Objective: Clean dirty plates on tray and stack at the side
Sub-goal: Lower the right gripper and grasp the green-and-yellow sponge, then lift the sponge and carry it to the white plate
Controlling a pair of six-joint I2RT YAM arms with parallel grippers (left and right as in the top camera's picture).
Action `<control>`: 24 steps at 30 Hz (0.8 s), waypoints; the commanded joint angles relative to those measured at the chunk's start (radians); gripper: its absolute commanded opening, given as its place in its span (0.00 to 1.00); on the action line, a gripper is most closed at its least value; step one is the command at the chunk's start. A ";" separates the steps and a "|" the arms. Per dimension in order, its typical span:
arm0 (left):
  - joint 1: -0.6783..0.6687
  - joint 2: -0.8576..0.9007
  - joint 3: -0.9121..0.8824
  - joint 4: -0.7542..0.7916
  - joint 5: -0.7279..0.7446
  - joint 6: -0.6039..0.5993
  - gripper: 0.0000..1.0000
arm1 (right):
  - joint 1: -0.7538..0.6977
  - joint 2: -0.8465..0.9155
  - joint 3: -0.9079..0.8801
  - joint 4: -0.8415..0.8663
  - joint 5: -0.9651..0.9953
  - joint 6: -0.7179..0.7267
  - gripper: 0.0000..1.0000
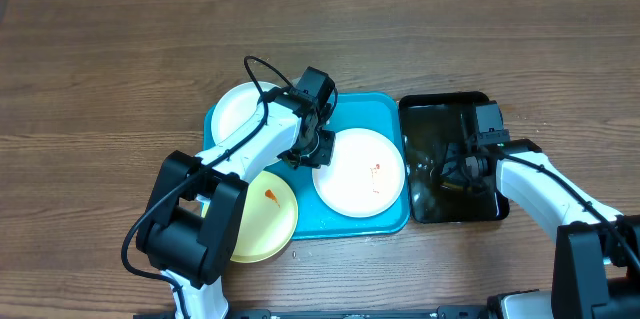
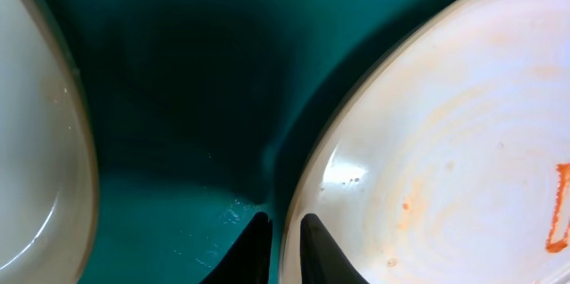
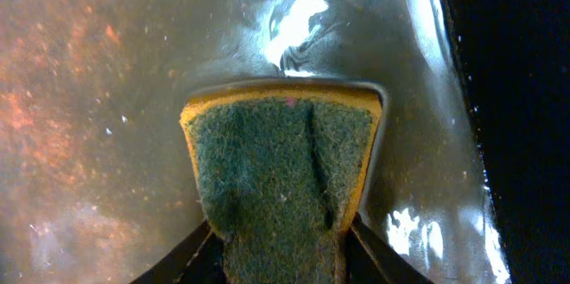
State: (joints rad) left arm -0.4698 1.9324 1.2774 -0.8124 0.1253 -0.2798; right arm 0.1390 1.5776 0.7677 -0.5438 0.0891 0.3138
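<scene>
At left rim of smeared white plate, lying on turquoise tray, left fingers seen pinched onto that rim; plate extends rightward from them. Right fingers clamped on sponge, held in wet black tray just beside. Left arm judged nearer.

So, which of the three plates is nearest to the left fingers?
The white plate with orange smears, at the tray's right. The left fingers straddle its rim; the other white plate and the yellow plate lie farther left.

Three plates, two trays, one sponge
</scene>
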 commanded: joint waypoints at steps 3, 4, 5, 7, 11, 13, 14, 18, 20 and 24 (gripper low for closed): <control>-0.002 0.011 -0.024 0.002 -0.066 -0.028 0.15 | 0.001 0.001 0.026 -0.027 -0.001 -0.002 0.45; -0.002 0.011 -0.024 0.003 -0.066 -0.028 0.15 | 0.001 0.001 0.026 -0.030 -0.001 -0.007 0.45; -0.002 0.011 -0.024 0.005 -0.066 -0.028 0.15 | 0.001 0.001 0.026 -0.030 -0.001 -0.008 0.44; -0.002 0.011 -0.024 0.013 -0.066 -0.028 0.14 | 0.001 0.001 0.026 -0.027 0.000 -0.008 0.38; -0.002 0.011 -0.024 0.017 -0.066 -0.028 0.17 | 0.001 0.001 0.026 -0.016 0.000 -0.008 0.24; -0.002 0.011 -0.024 0.017 -0.065 -0.028 0.19 | 0.001 0.001 0.026 -0.010 0.000 -0.008 0.23; -0.002 0.011 -0.024 0.018 -0.065 -0.028 0.20 | 0.001 0.001 0.026 -0.008 0.000 -0.008 0.22; -0.002 0.011 -0.024 0.021 -0.065 -0.027 0.16 | 0.001 0.001 0.026 -0.007 -0.001 -0.007 0.04; -0.002 0.011 -0.024 0.022 -0.065 -0.028 0.15 | 0.001 0.001 0.026 -0.008 -0.001 -0.007 0.04; -0.002 0.011 -0.024 0.030 -0.066 -0.027 0.17 | 0.001 0.001 0.026 -0.011 -0.001 -0.048 0.04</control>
State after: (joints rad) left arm -0.4698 1.9324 1.2587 -0.7849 0.0734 -0.2905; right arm 0.1387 1.5776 0.7700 -0.5613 0.0845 0.3012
